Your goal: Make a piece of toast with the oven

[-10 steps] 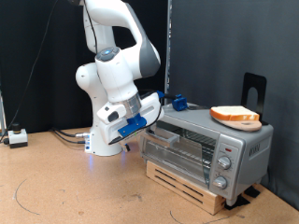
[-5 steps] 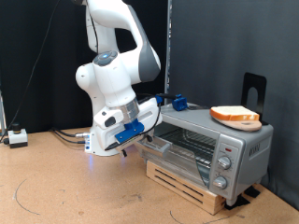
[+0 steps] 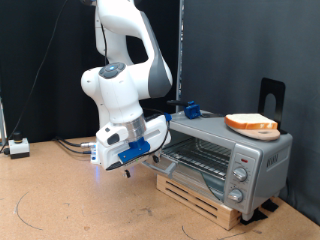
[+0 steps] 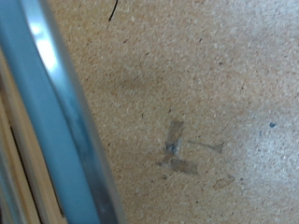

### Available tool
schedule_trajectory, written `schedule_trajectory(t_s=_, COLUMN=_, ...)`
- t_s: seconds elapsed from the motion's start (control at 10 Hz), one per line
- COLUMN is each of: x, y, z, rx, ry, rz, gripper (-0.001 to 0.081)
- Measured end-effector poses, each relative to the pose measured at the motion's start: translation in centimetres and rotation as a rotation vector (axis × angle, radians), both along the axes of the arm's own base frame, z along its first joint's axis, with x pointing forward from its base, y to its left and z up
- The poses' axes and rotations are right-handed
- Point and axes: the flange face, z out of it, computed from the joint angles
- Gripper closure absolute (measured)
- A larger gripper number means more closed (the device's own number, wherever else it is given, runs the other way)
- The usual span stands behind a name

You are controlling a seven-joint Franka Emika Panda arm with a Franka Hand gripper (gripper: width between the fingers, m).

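I have swung the oven (image 3: 225,155) door lower than a moment ago, my end effector (image 3: 150,158) at its edge, gripper open and empty, toast (image 3: 251,124) still on top.

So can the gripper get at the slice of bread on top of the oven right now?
Probably yes. The slice of bread lies in the open on top of the oven, nothing over it. The gripper is low at the half-open oven door, so it would have to lift first.
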Motion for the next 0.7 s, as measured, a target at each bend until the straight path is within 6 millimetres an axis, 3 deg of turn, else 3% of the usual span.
schedule_trajectory(t_s=0.7, x=2.4, y=-2.2, z=-4.0, rx=-0.086, ry=0.011, rz=-0.037, gripper=-0.0003)
